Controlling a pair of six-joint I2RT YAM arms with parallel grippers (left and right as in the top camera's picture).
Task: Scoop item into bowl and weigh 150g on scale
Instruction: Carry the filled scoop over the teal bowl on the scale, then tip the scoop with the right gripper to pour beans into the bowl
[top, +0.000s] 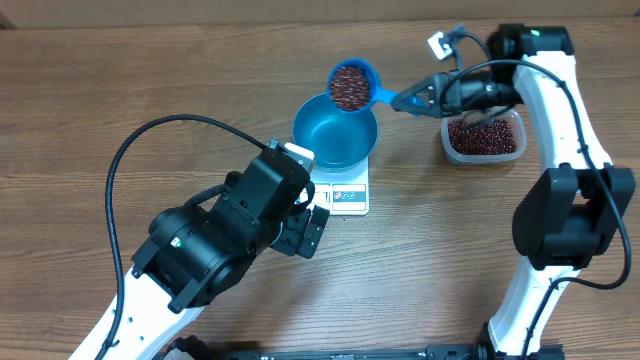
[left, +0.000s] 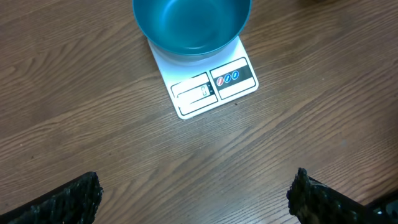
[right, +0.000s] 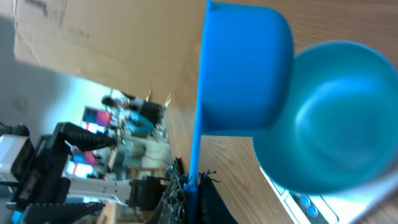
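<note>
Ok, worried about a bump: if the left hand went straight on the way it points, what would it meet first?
Probably the scale, display edge nearest the open left hand, with the bowl beyond. Depth is unclear; the table might come first.

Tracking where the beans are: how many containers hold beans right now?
2: the scoop, above the bowl's far rim, and the tub, right of the scale. The bowl looks empty.

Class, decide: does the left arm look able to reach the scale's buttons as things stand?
Probably yes: the open left gripper hangs short of the scale, bare table between, and the bowl leaves the buttons uncovered.
</note>
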